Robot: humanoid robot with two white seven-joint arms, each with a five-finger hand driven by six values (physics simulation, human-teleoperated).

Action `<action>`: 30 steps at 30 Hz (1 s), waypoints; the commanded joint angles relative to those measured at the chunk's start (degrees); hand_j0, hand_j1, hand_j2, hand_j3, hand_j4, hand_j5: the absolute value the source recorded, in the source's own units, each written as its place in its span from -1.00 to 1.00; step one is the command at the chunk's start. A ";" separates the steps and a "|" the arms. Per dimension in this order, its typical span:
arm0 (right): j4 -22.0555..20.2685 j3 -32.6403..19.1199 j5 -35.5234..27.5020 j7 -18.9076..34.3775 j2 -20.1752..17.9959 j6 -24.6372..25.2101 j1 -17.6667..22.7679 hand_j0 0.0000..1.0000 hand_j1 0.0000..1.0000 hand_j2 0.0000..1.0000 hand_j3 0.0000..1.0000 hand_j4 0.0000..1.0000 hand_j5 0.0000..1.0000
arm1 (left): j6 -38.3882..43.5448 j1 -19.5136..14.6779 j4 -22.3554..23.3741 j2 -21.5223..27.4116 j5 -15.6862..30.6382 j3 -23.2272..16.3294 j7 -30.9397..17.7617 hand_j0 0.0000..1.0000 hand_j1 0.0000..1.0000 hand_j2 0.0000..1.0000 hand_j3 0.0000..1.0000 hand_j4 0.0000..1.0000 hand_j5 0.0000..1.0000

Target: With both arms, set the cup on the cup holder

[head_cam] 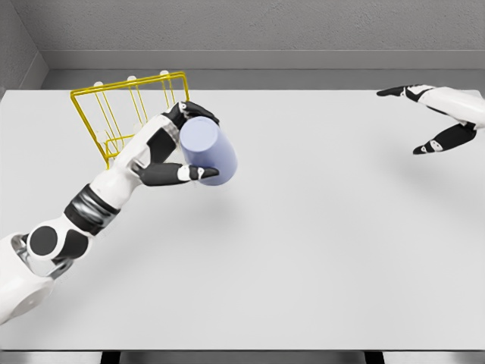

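Note:
A pale lavender-blue cup [208, 152] is held tilted above the white table, its base up. My left hand [191, 144] is shut on it, black fingers over its top edge and thumb under its lower side. Just behind and left of the cup stands the yellow wire cup holder [125, 95], with white-tipped pegs along its upper rim; my forearm covers its lower right part. My right hand [424, 117] hovers at the far right of the table, open with its fingers spread and holding nothing.
The white table [303, 243] fills most of the view, with a grey wall behind it and its front edge at the bottom of the picture.

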 commanded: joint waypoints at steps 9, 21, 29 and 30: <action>0.02 -0.07 -0.42 -0.03 -0.07 0.12 0.00 1.00 1.00 1.00 1.00 1.00 1.00 | -0.01 -2.81 -0.55 3.47 1.42 1.09 0.06 -0.36 -0.36 -0.36 -0.36 -0.36 -0.36; 0.02 -0.07 -0.42 -0.03 -0.59 0.12 0.00 1.00 1.00 1.00 1.00 1.00 1.00 | 0.26 -6.07 -0.28 5.93 3.53 2.15 0.06 -0.36 -0.36 -0.36 -0.36 -0.36 -0.36; 0.02 -0.07 -0.42 -0.03 -0.59 0.12 0.00 1.00 1.00 1.00 1.00 1.00 1.00 | 0.35 -6.15 0.33 7.34 4.76 3.55 0.06 -0.36 -0.36 -0.36 -0.36 -0.36 -0.36; 0.02 -0.07 -0.42 -0.03 -0.59 0.12 0.00 1.00 1.00 1.00 1.00 1.00 1.00 | 0.35 -6.24 0.33 7.34 4.85 3.55 0.15 -0.36 -0.36 -0.36 -0.36 -0.36 -0.36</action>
